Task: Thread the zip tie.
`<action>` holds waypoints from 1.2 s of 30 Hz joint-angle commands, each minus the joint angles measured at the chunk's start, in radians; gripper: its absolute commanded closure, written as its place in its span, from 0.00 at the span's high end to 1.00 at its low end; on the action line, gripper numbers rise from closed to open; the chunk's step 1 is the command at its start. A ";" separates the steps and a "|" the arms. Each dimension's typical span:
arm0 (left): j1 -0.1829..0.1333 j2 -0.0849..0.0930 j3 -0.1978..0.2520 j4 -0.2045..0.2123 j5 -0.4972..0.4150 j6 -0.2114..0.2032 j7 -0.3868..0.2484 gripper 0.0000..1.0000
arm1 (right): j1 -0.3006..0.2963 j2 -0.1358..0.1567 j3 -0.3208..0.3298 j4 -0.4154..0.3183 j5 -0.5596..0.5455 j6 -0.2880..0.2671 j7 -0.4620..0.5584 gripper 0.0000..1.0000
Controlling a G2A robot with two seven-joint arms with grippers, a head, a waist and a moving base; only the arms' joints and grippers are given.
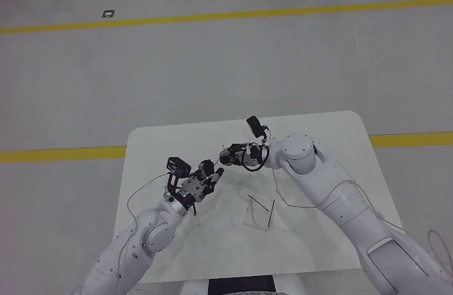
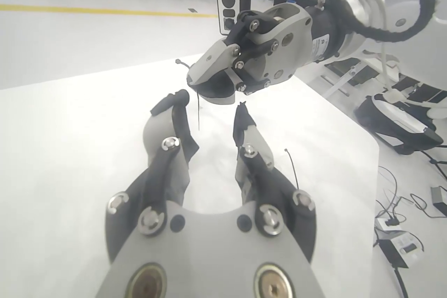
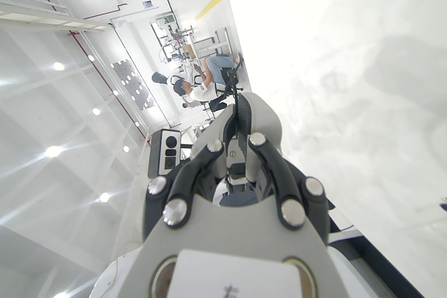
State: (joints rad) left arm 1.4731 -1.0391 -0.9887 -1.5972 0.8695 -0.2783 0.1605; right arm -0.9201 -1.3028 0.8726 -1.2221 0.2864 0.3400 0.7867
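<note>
A thin black zip tie (image 2: pixel 198 110) is pinched in my right gripper (image 2: pixel 195 84), which is shut on it above the white table (image 1: pixel 322 147). Its head sticks out on one side and its tail hangs straight down. In the right wrist view the strap (image 3: pixel 236 95) pokes out between that gripper's (image 3: pixel 239 103) closed fingertips. My left gripper (image 2: pixel 209 103) stands open just below and in front of the right one, and the hanging tail sits in the gap near one of its fingertips (image 2: pixel 180 96). In the top view the two grippers (image 1: pixel 212 171) (image 1: pixel 225 156) meet over the table's middle.
Spare black zip ties (image 1: pixel 260 209) lie on the table in front of the right arm, one of them (image 2: pixel 292 166) beside my left gripper. The table's rounded edge (image 2: pixel 370 135) runs close on the right, with cables and boxes on the floor beyond it.
</note>
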 commanded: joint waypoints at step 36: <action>-0.018 -0.017 -0.008 0.028 -0.006 -0.016 -0.021 0.11 | 0.000 0.000 0.000 0.000 0.000 0.000 0.000 0.00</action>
State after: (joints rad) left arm 1.4558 -1.0559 -0.9964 -1.5692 0.8639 -0.2946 0.1389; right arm -0.9201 -1.3028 0.8726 -1.2221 0.2864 0.3400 0.7867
